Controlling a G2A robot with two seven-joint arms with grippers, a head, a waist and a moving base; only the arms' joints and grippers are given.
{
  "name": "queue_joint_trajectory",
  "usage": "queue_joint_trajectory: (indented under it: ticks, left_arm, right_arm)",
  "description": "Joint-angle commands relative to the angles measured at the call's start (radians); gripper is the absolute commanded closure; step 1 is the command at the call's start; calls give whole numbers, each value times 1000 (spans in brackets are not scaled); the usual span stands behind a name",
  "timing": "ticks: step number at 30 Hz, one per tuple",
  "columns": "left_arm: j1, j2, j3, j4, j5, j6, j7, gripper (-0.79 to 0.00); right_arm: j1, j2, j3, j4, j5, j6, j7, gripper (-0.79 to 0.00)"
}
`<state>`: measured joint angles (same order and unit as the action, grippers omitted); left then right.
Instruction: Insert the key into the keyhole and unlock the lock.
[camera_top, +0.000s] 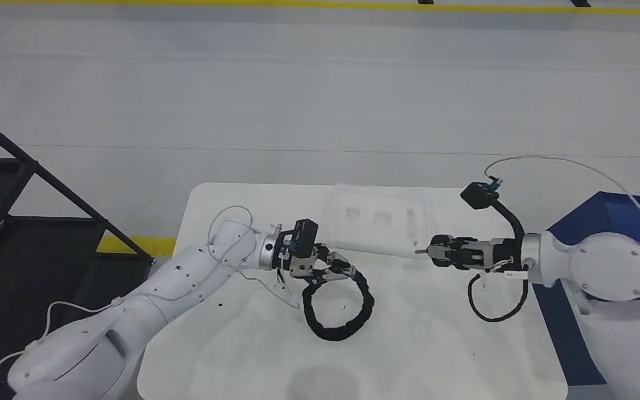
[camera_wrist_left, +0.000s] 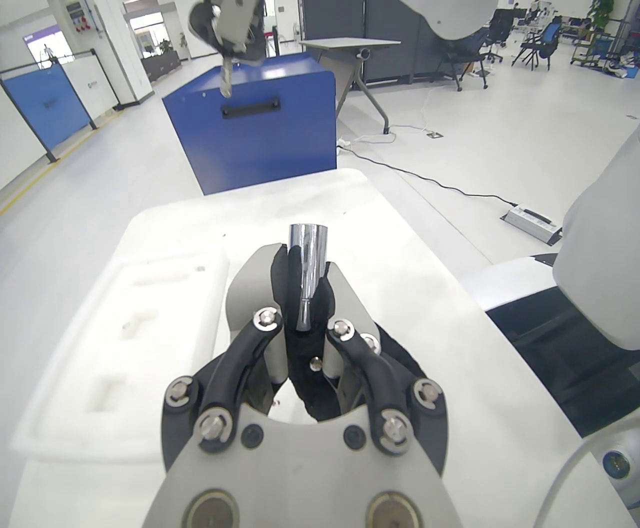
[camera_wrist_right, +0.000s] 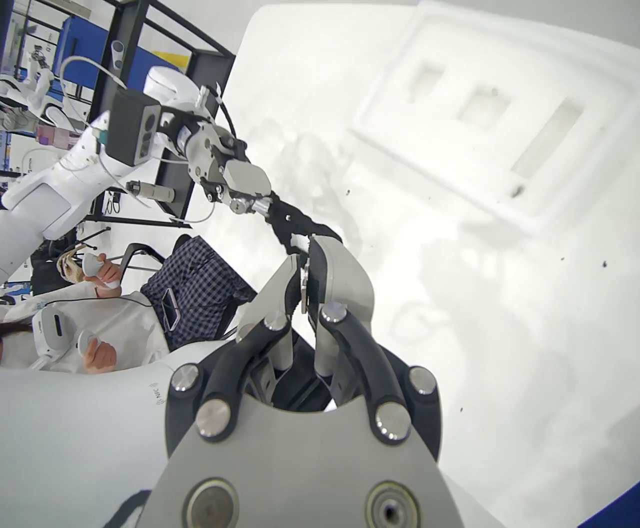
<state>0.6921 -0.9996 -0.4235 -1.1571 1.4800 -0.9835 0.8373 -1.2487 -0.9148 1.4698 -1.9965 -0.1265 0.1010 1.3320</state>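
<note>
The lock is a black cable loop (camera_top: 338, 312) ending in a chrome cylinder (camera_wrist_left: 309, 252). My left gripper (camera_wrist_left: 301, 270) is shut on the black lock body, with the cylinder sticking out past the fingertips. In the top view this gripper (camera_top: 334, 268) is left of the table's centre and the loop is held up clear of the table. My right gripper (camera_top: 432, 250) is shut on the key (camera_wrist_right: 303, 286), a thin metal blade between its pads. It faces the lock across a gap. In the left wrist view the key (camera_wrist_left: 225, 80) points down, far from the cylinder.
A white foam tray (camera_top: 380, 218) with rectangular recesses lies at the table's far side between the arms. A blue cabinet (camera_wrist_left: 260, 125) stands off the table's right end. A black frame (camera_top: 40, 190) stands at the left. The near half of the table is bare.
</note>
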Motion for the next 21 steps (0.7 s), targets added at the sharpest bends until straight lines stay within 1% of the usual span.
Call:
queue_joint_trajectory:
  ticks: [1,8,13,17,21]
  left_arm:
    - [-14,-9,5,-14,-11,1,0,0]
    - [-63,-35,36,-78,-38,4,4,0]
    - [-89,-50,61,-85,-70,13,13,0]
    - [-105,-63,83,-78,-100,36,36,0]
    - [-106,-64,85,-75,-102,37,37,0]
  right_arm:
    - [-6,1,-1,-27,5,32,4,0]
    - [-37,8,35,-144,70,106,0,0]
    - [-68,14,81,-234,121,164,11,0]
    - [-89,17,95,-258,136,167,-12,0]
    - [-91,17,95,-258,139,163,-21,0]
